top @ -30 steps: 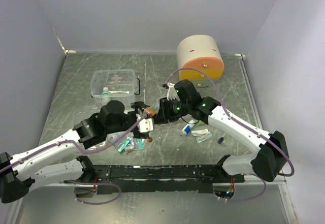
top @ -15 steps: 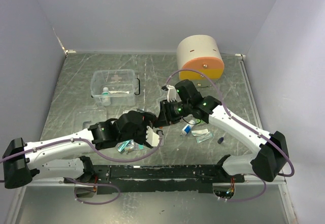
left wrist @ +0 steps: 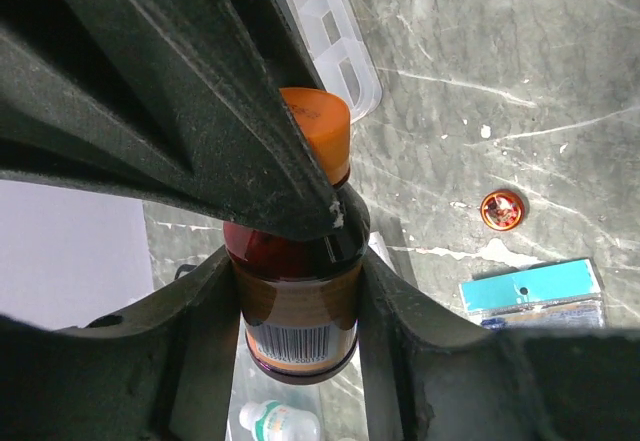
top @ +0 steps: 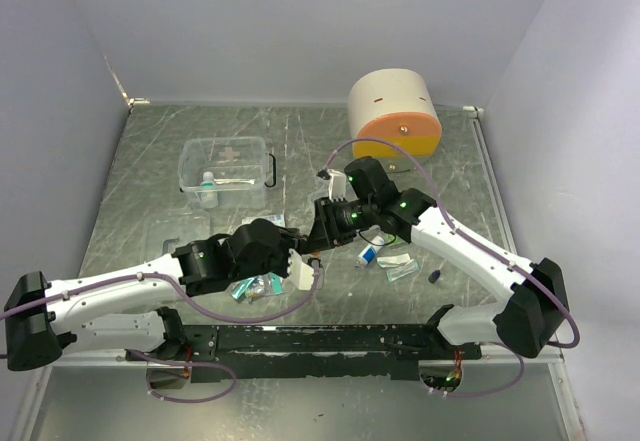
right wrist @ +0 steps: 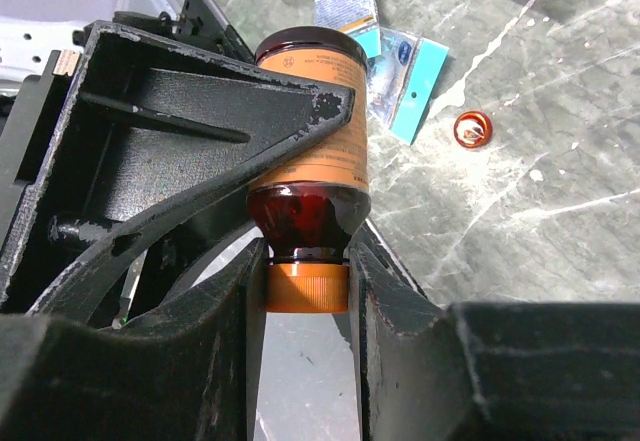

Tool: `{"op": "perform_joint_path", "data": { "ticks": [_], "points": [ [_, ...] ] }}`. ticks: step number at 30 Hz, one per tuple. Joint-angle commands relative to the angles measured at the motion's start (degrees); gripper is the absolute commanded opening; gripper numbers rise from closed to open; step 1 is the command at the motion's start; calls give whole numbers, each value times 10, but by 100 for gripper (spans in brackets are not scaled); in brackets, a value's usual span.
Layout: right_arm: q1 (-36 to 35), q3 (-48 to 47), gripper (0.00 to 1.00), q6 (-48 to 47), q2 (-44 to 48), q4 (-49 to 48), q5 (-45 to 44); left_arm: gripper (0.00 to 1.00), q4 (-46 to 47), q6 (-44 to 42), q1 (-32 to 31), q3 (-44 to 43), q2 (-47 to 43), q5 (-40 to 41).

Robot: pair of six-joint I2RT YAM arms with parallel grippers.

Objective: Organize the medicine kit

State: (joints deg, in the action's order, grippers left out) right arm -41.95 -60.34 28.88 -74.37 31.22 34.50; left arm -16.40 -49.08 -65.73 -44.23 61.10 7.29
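A brown medicine bottle (left wrist: 298, 311) with an orange cap (right wrist: 307, 286) hangs between both grippers above the table's middle (top: 305, 248). My right gripper (right wrist: 307, 261) is shut on the cap. My left gripper (left wrist: 297, 276) is closed round the bottle's labelled body, and both fingers touch its sides. The medicine kit (top: 225, 171), a clear box with a black handle, stands at the back left, apart from both arms. Its clear divided tray (left wrist: 335, 41) lies under the bottle.
A beige, orange-fronted cabinet (top: 393, 111) stands at the back right. Teal packets (top: 255, 283) lie under the left arm, and more packets (top: 398, 264) under the right. A small orange disc (left wrist: 501, 209) and a small white bottle (left wrist: 280, 423) rest on the table.
The left arm moved down a little beside the bottle held by the right gripper. Its wide-open jaws then closed in on the bottle's body. The right arm barely moved.
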Motion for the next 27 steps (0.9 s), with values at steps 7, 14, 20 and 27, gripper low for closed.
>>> {"op": "perform_joint_path", "data": {
  "ticks": [7,14,20,27],
  "points": [
    [25,-9,12,32,24,-33,15,42,21,28,-4,2,-19,-4],
    [36,12,50,44,86,-61,-78,43,13,122,8,-20,-5,18],
    [39,54,52,66,183,-120,-197,41,11,200,82,-36,-12,-18],
    [40,80,53,81,238,-148,-289,45,25,306,192,-75,-19,-31]
  ]
}}
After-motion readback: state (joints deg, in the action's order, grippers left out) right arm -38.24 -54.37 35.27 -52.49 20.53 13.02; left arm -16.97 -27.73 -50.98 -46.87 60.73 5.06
